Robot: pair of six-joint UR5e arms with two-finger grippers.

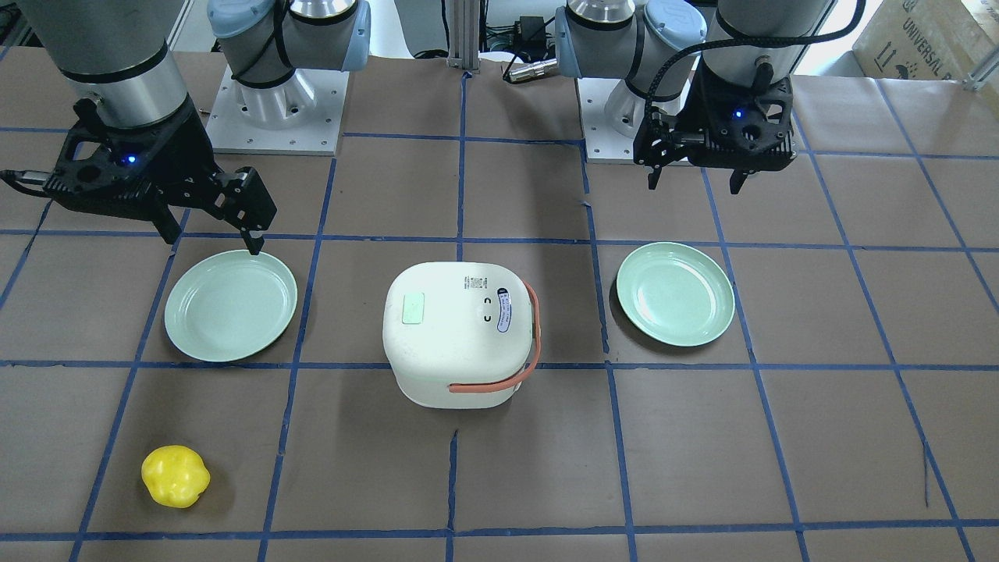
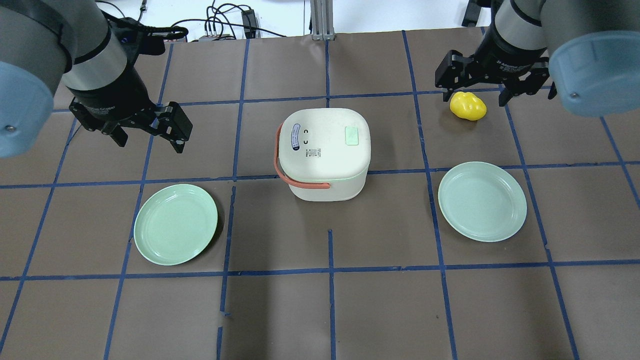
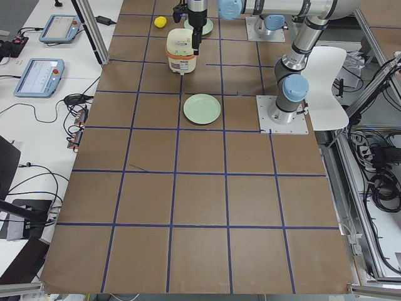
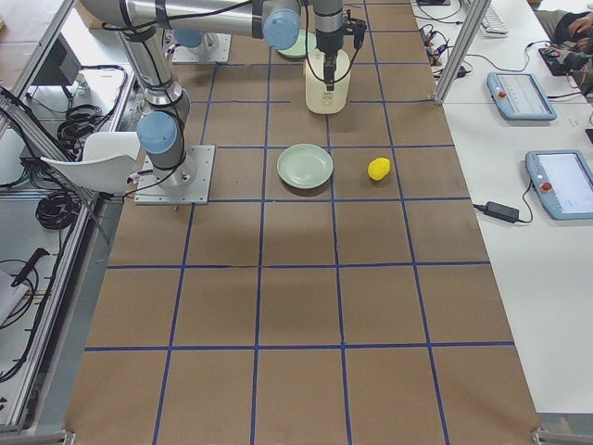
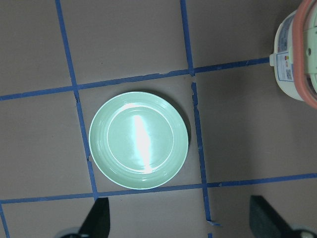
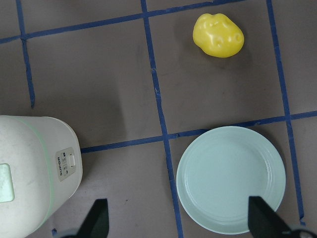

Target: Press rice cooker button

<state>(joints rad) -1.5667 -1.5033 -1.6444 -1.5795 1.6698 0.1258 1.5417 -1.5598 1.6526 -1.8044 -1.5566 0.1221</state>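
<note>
Brown desk [image 2: 330, 310] crossed with blue tape carries everything. At its middle sits the white rice cooker [image 2: 325, 150], lid down, with its orange-red handle wrapping its 9 o'clock side in the overhead view. Two mint-green plates lie well apart from it, the left plate [image 2: 176, 224] at 8 o'clock and the right plate [image 2: 482, 201] at 4 o'clock. The left pincer [image 2: 150, 141] hangs at 9 o'clock of the cooker, fingers spread, gripping nothing. The right pincer [image 1: 211, 238] hangs near 2 o'clock, likewise spread. A yellow lump [image 2: 467, 106] lies near 2 o'clock too.

White rice cooker [image 2: 325, 145] — orange handle [image 2: 276, 160] — mint plates [image 2: 175, 224].
</note>
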